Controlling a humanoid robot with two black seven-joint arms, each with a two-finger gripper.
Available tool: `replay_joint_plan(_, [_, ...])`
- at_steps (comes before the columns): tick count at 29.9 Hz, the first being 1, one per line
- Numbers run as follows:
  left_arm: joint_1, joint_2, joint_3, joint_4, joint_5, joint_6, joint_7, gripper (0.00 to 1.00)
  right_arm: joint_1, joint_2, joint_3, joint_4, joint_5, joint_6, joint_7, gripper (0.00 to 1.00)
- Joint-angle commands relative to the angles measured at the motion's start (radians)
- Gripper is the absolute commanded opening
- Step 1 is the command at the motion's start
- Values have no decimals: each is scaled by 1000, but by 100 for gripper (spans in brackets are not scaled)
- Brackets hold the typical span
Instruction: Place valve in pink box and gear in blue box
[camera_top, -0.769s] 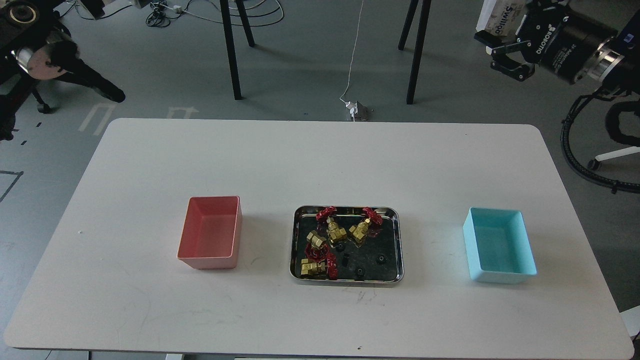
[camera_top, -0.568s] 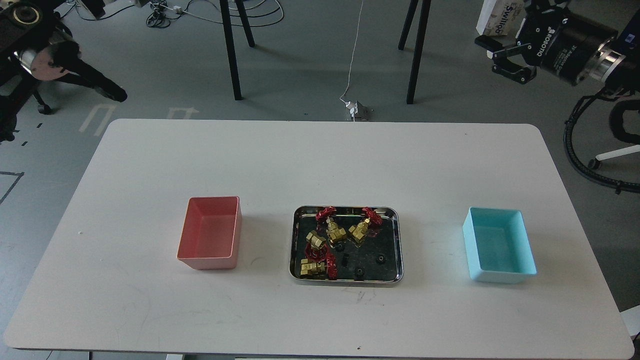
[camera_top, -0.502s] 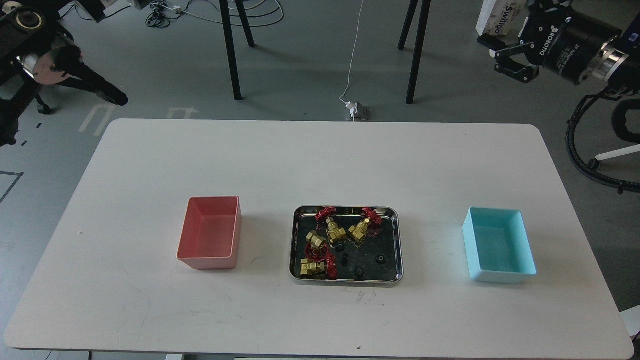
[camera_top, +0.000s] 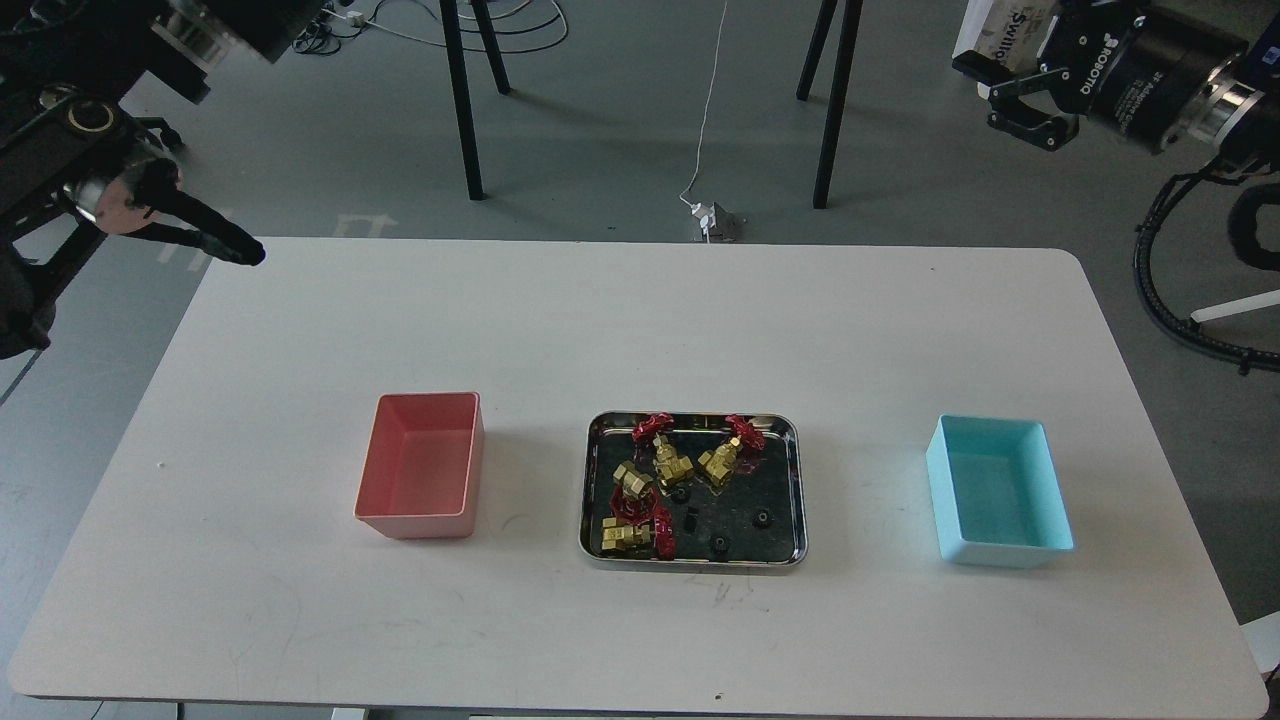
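Both pincers hang off the worktop's (camera_top: 640, 330) far corners, well apart from everything they must handle. Nearest to the viewer, and farthest from either pincer, lies the steel tray (camera_top: 692, 560) in the middle of the worktop. It holds four brass valves with red handwheels and several tiny black gears. One valve (camera_top: 632, 536) lies in the tray's near left corner, on the side of the left pincer, touching a second one just behind it. A gear (camera_top: 717, 544) sits alone by the near rim, another (camera_top: 761, 518) toward the right pincer's side.

The pink box (camera_top: 420, 465) stands apart from the tray on the left pincer's side, the blue box (camera_top: 1000, 490) apart on the right pincer's side; both look empty.

Judging by the material, a valve is stiff, fairly heavy for its size and smooth; the flat brass body should give a surer hold than the round handwheel. A gear is light, thin and lies flat on slick steel, so it may slide; pinching across its rim seems best.

Farther off, the left pincer (camera_top: 225, 243) hovers at the far left corner, its fingers wide open. Farthest, the right pincer (camera_top: 1020, 95) hangs beyond the far right corner, fingers spread and gripping nothing.
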Motion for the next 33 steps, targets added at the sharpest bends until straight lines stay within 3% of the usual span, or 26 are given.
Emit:
replay_joint_plan(1, [0, 32, 31, -66, 341, 64, 0, 100, 46, -6, -2, -7, -6, -22, -1, 99])
replay_joint_plan(4, [11, 29, 39, -109, 682, 185, 7, 100, 80, -6, -3, -13, -11, -28, -1, 99])
replay_joint_plan(9, [94, -16, 39, -115, 1218, 339, 123, 100, 121, -6, -5, -17, -12, -66, -1, 99])
replay_joint_plan(12, [182, -36, 41, -116, 1403, 387, 157, 100, 134, -6, -5, -36, -11, -94, -1, 99])
replay_joint_plan(19, [391, -125, 41, -95, 1439, 393, 252, 100, 135, -10, -6, -39, -11, -118, -1, 99])
replay_joint_plan(25, [497, -198, 42, -81, 1439, 371, 254, 100, 135, -9, -9, -39, -11, -141, -3, 99])
replay_joint_plan(33, [572, -356, 44, 77, 1439, 358, 258, 100, 135, -9, -15, -39, -17, -146, -3, 99])
